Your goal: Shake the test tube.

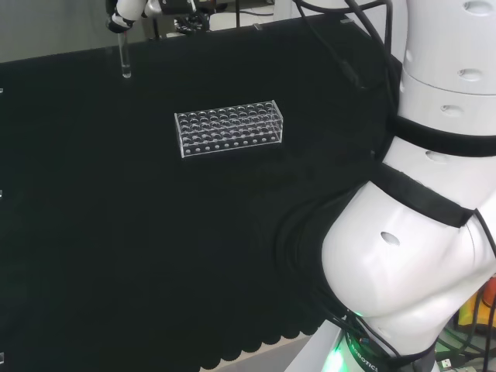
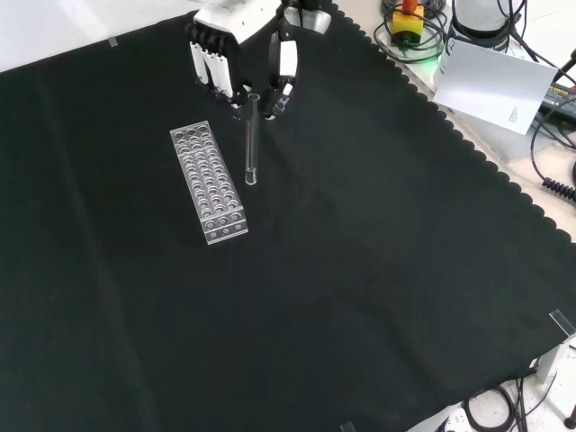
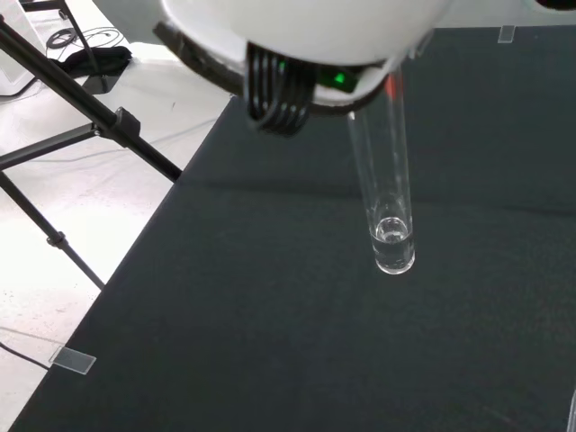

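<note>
The black and white robot hand (image 2: 243,54) is pinching the top of the clear glass test tube (image 2: 251,139), fingers curled round its rim end. Tube is hanging upright, clear of the cloth as far as I can judge, just beside the clear plastic tube rack (image 2: 210,183) in the front view, not touching it. Likely light, stiff, slick and breakable. Gripping near the top is leaving the bottom swinging free, so slip risk is rising.
</note>
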You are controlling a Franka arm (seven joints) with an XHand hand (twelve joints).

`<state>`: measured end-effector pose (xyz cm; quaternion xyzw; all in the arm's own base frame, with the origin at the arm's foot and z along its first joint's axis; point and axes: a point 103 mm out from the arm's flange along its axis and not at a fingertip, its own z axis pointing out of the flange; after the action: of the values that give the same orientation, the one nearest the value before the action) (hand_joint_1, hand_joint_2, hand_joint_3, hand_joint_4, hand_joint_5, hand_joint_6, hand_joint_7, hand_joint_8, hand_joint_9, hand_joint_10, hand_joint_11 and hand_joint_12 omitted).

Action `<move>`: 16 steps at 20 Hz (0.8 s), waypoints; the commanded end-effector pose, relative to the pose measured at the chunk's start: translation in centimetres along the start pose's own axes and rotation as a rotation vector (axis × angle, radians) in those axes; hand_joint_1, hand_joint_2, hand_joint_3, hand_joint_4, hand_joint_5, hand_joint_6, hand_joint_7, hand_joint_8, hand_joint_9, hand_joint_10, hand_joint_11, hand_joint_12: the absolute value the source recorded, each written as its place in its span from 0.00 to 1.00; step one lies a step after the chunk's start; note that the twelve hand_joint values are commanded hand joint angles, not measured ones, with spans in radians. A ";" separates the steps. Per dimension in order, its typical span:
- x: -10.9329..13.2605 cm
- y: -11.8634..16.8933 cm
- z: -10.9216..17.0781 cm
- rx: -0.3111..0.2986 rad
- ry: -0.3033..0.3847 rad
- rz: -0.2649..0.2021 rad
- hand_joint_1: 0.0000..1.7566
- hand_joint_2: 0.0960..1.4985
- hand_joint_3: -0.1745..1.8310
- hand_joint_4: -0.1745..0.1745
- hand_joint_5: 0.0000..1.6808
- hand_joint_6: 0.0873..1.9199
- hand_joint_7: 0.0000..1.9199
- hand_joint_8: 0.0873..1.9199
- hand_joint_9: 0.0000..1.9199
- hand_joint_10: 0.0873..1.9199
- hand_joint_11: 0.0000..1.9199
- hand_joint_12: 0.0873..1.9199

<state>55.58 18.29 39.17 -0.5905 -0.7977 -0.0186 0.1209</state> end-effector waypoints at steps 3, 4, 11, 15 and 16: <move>-7.3 -1.3 -0.4 -0.010 -0.054 0.175 0.76 0.45 0.33 0.00 0.81 0.03 0.73 0.31 0.84 0.29 0.67 0.38; -8.9 -1.7 -0.5 -0.011 -0.064 0.214 0.76 0.45 0.33 0.00 0.81 0.03 0.72 0.31 0.84 0.29 0.67 0.38; -21.5 -6.1 -2.9 -0.026 -0.149 0.517 0.76 0.45 0.33 0.00 0.81 0.03 0.72 0.31 0.84 0.30 0.67 0.38; -26.5 -8.3 -5.0 -0.046 -0.191 0.646 0.76 0.45 0.33 0.00 0.81 0.03 0.72 0.31 0.84 0.30 0.67 0.38; -27.5 -8.7 -5.4 -0.049 -0.201 0.670 0.76 0.45 0.33 0.00 0.81 0.03 0.72 0.31 0.84 0.30 0.67 0.38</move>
<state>56.59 -3.45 38.17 -0.7709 -0.6329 0.0407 0.0586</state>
